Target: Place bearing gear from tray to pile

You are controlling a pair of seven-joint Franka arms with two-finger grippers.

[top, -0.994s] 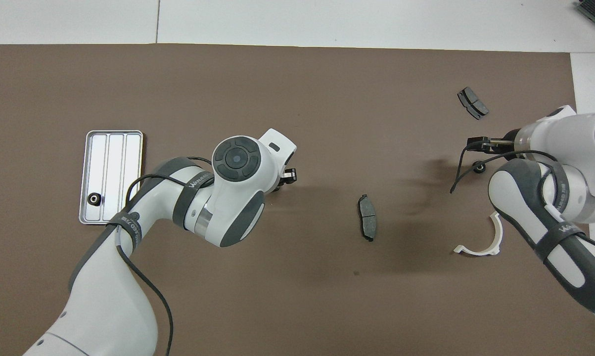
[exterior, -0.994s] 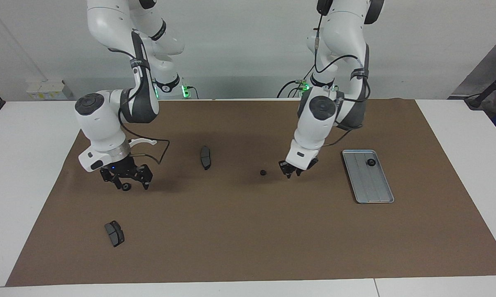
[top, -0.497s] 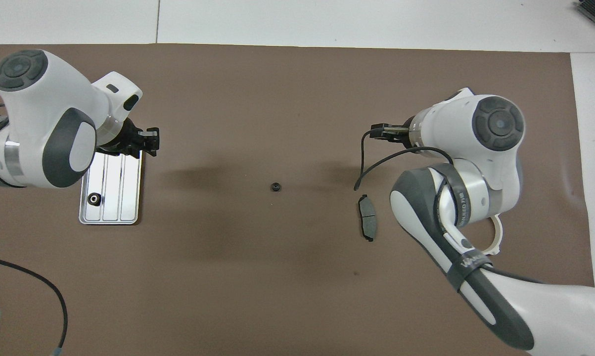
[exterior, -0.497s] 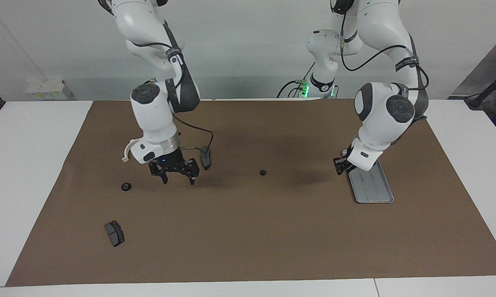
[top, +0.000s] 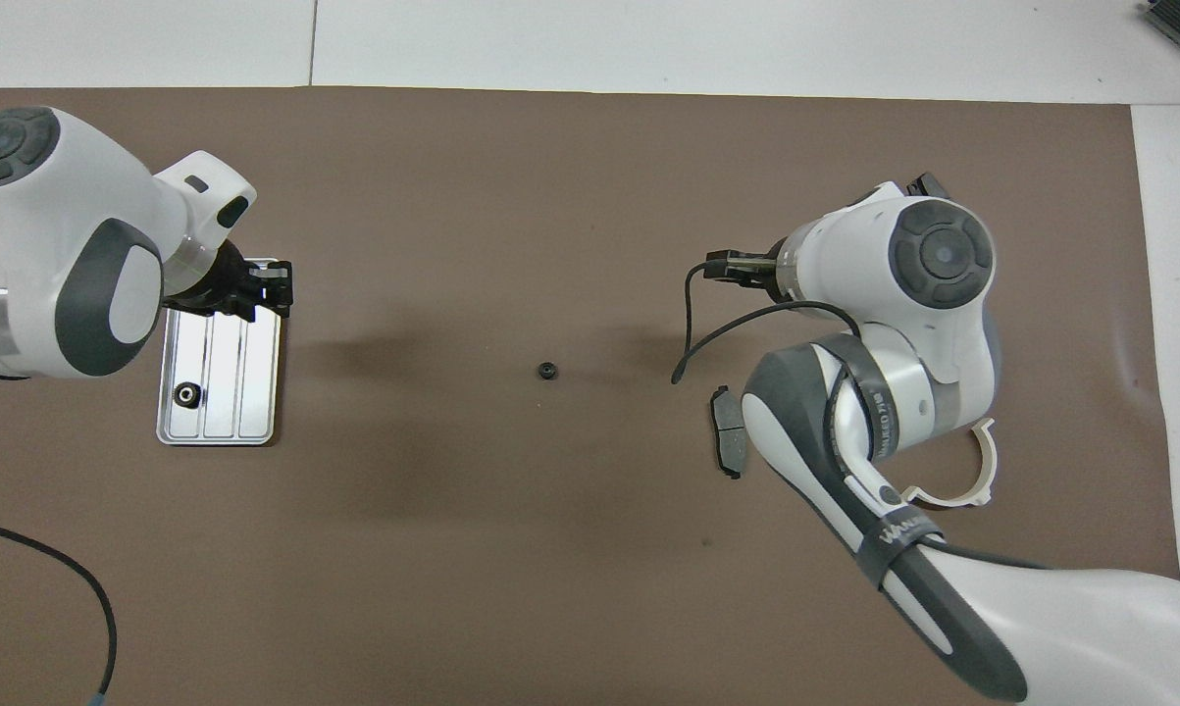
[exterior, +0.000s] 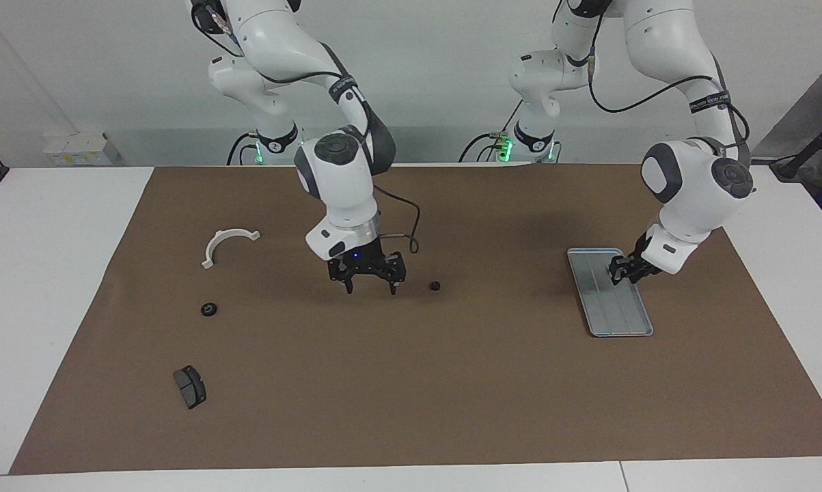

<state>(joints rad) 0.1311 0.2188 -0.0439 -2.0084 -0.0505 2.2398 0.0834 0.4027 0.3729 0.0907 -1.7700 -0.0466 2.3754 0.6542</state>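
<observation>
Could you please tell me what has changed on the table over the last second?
The right hand, open, moved from over the outer gear at its arm's end of the mat to beside the middle gear. The left hand swung from that gear to over the tray. Nothing visibly taken or released; both gears, the tray's gear and the tray stayed put.

Brown mat (exterior: 411,383) over a white table (exterior: 42,273). Silver-grey tray (exterior: 615,314) toward the left arm's end, left gripper (exterior: 622,270) above it. Right gripper (exterior: 368,283), fingers spread, over mid-mat just beside a small black gear (exterior: 436,285). Second gear (exterior: 209,309), white curved bracket (exterior: 225,244) and dark brake pad (exterior: 190,386) toward the right arm's end.
</observation>
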